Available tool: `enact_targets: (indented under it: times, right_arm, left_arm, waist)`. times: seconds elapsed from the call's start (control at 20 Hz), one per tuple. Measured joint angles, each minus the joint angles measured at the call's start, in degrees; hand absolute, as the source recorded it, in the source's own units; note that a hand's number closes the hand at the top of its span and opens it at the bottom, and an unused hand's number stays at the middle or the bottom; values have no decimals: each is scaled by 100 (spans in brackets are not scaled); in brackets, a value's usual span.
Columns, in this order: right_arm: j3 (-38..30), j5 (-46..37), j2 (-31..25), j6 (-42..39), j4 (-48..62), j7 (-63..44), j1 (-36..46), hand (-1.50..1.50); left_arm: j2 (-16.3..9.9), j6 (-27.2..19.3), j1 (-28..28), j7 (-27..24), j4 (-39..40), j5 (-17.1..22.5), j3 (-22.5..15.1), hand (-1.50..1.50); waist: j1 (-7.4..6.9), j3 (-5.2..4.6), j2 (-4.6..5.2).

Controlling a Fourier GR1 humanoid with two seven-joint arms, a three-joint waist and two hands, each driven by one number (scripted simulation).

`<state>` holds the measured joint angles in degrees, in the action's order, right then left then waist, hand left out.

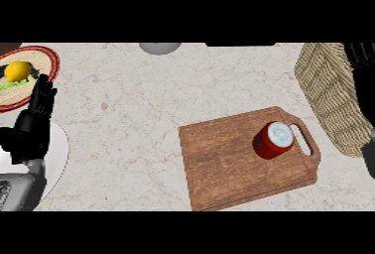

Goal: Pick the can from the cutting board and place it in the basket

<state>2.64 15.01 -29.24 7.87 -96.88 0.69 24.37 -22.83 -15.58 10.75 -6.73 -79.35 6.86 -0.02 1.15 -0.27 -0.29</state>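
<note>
The red can [274,140] stands upright on the wooden cutting board [227,163], at the board's right end, just beside the handle slot and touching nothing else; its pale lid faces up. No hand is on it. The woven basket [330,94] lies at the right edge of the scene, far of the board's right end and near it, a short carry from the can. The left hand [38,106] rests at the left edge, fingers straight and upward, together and holding nothing, close to a red-rimmed plate [45,53] at the far left that carries a yellow fruit [18,71], likely a lemon, on something green. The right hand [364,99] shows only as a dark shape along the right edge, over the basket; whether its fingers are apart or together cannot be told. Assessment of the can: by its look it is a rigid metal cylinder, not fragile, probably of moderate weight if full, with a smooth painted wall that may slip under the fingers. Recommended hold: round the side wall at mid-height, thumb opposite fingers, approached from the right, keeping it upright. The lid rim offers little purchase. Tipping is the chief risk, since the can is tall for its base and the board gives no side support.
</note>
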Motion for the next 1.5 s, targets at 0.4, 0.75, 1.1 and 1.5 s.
enact_targets:
  times: [0.4,0.75,1.1,1.5]
  right_arm:
    - [-640,1240,713,-1300,598,1912,-945,150]
    - [-131,111,1844,-462,36,3389,-1754,-150]
    - [-388,-1453,581,388,-292,2019,-2415,-150]
    - [-468,-1758,-1471,-1125,-1301,286,-3283,-150]
  left_arm:
    - [4,412,-7,753,296,-58,-420,0]
    - [72,609,151,1459,332,-79,-673,0]
    - [84,571,105,1670,260,-114,-697,0]
    - [80,578,47,1768,201,-154,-713,0]
  waist:
    - [29,76,77]
    - [-13,38,24]
    - [94,-2,-17]
    - [124,-5,-28]
